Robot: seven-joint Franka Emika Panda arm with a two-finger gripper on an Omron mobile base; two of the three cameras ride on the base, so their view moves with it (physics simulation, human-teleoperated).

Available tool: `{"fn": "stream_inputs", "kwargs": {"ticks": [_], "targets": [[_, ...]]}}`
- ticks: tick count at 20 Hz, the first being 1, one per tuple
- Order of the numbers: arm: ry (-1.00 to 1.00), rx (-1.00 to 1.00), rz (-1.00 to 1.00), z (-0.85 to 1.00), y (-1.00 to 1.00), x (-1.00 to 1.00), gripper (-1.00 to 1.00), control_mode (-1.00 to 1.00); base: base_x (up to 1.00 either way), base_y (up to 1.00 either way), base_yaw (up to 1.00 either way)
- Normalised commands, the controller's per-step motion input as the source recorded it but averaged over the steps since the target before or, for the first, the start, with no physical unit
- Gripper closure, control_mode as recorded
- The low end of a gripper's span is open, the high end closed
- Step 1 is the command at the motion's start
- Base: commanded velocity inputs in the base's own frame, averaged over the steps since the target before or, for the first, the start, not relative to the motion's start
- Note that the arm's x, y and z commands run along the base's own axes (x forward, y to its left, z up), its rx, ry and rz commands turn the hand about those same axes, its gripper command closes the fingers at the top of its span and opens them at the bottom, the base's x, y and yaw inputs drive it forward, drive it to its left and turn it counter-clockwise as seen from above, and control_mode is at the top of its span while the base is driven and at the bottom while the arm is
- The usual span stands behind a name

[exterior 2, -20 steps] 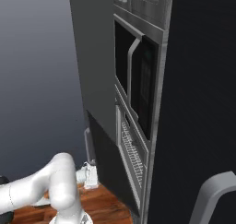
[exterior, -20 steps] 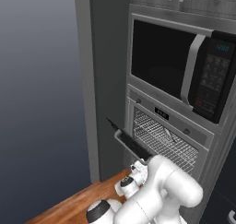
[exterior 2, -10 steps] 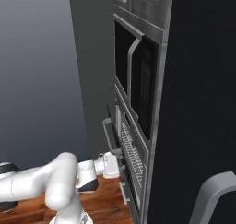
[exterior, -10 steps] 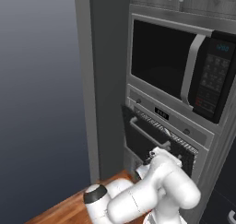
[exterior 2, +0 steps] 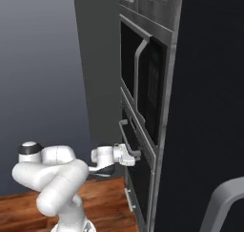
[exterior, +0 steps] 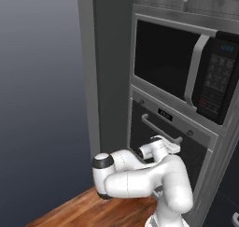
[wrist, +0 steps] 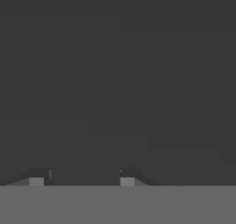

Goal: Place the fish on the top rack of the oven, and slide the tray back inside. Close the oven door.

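In the left base view, the built-in grey steel wall oven [exterior: 168,137] is sitting at centre right of the frame, below the black microwave with keypad and vertical silver handle [exterior: 186,69]. The wide dark-grey flat oven door [exterior: 161,144] is standing upright and flush in its frame, shut, with its horizontal silver bar handle [exterior: 161,128] running across its upper part. The white arm is rising from the lower right and reaching its two-finger gripper [exterior: 173,148] against the door front just below that handle. A strip of reddish-brown wooden floor [exterior: 93,209] is lying at the bottom left. In the right base view, the oven door [exterior 2: 133,154] is appearing edge-on at centre, closed, and the gripper [exterior 2: 132,155] is pressing at it from the left, just under the bar handle [exterior 2: 129,133]. In the hand view, the two small dark finger tips [wrist: 126,179] are standing apart, moderately spread and holding nothing, facing the plain dark-grey door panel [wrist: 118,80] at close range.
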Motion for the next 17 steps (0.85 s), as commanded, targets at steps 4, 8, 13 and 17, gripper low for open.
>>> {"fn": "stream_inputs", "kwargs": {"ticks": [4, 8, 13, 17], "targets": [[0.21, 0.11, 0.09, -0.53, -1.00, 0.91, -1.00, -1.00, 0.00, 0.00, 0.00], [0.12, 0.09, 0.03, -0.39, -0.94, 0.46, -1.00, -1.00, 0.00, 0.00, 0.00], [0.00, 0.01, -0.01, -0.02, -0.48, 0.00, -1.00, -1.00, 0.00, 0.00, 0.00], [0.00, 0.00, 0.00, 0.00, -0.26, 0.00, -1.00, -1.00, 0.00, 0.00, 0.00]]}}
